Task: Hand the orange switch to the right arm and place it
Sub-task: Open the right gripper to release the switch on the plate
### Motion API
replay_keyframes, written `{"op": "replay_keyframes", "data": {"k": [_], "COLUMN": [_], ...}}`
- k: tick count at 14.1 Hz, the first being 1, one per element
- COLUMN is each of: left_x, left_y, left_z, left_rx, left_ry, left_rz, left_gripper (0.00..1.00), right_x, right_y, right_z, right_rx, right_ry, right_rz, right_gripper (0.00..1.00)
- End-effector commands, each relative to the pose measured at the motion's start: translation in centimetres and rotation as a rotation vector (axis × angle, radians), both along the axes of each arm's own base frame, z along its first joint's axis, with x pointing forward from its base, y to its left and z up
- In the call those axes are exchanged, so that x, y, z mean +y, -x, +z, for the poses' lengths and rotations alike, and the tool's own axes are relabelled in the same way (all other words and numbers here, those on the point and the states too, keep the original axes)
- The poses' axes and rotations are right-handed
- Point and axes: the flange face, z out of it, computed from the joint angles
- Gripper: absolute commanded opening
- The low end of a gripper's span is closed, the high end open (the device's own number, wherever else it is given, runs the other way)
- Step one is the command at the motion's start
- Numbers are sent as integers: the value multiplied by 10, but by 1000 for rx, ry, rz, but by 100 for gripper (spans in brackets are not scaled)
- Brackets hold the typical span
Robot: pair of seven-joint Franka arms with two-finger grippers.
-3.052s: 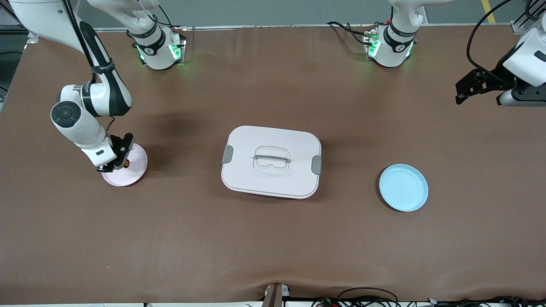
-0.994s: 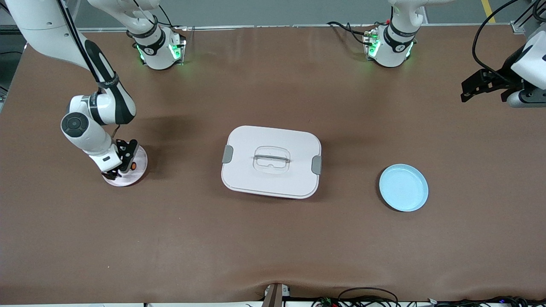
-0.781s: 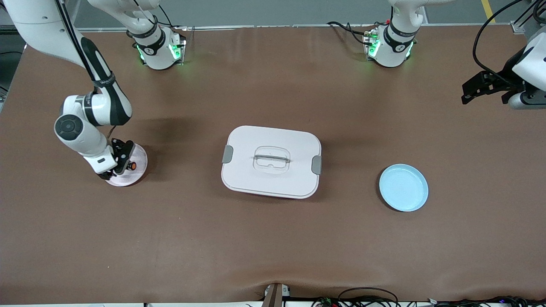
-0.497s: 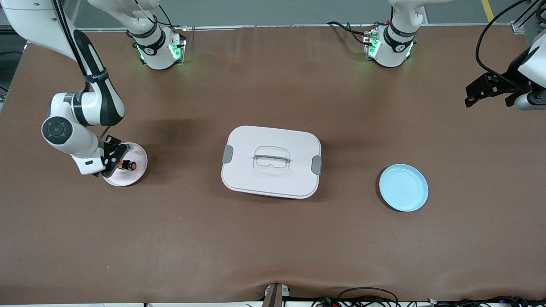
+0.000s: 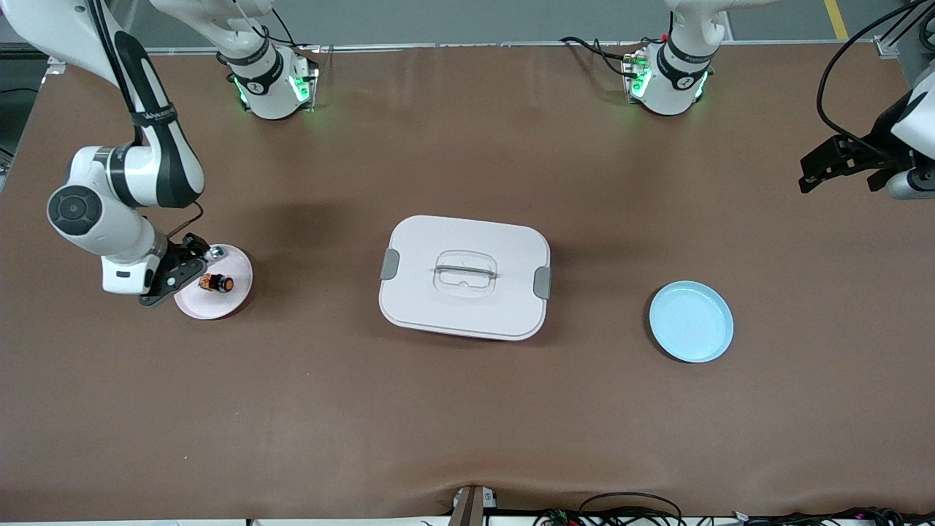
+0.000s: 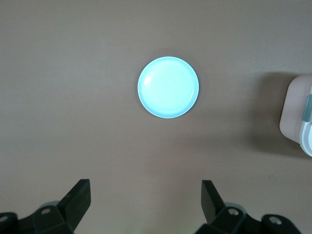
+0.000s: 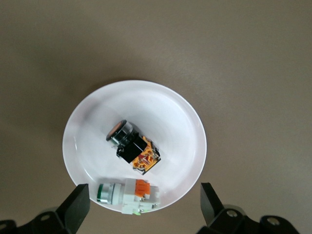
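Note:
The orange switch [image 5: 217,283] [image 7: 132,146] lies on its side on the pink plate [image 5: 232,296] [image 7: 180,126] near the right arm's end of the table. Nothing holds it. My right gripper [image 5: 181,274] [image 7: 143,191] hangs open just above the plate's edge, on the side toward that table end. Its fingers stand wide apart and empty. My left gripper [image 5: 808,172] [image 6: 146,184] is open and empty, high over the left arm's end of the table. It looks down on the blue plate [image 6: 168,87].
A pale switch piece [image 5: 212,253] [image 7: 127,194] lies on the pink plate beside the orange switch. A closed white box [image 5: 464,276] with a handle sits mid-table. The blue plate [image 5: 691,321] lies toward the left arm's end.
My right gripper has drawn back off the pink plate toward the table end, leaving the orange switch lying there. The left gripper has drifted slightly outward.

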Motion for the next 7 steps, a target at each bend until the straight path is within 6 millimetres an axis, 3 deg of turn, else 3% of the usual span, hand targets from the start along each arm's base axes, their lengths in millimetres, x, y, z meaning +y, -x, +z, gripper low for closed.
{"op": "replay_keyframes", "data": {"k": [1,4,7], "left_x": [2,11,9], "left_y": [0,-1,-2], "left_z": [5,2,1], "left_rx": [-6,0,0], "left_ry": [-5,-3,-3], "left_rz": [7,16,13], "left_gripper": [100,100,100], "right_x": [0,-1,1], "right_y": [4,3,2], "right_z": [16,26,35], "right_rx": [-28,-57,-91], "right_ry": [-15,-26,-65], "right_rz": [-131,-243,-467], "right_gripper": [100,100,100]}}
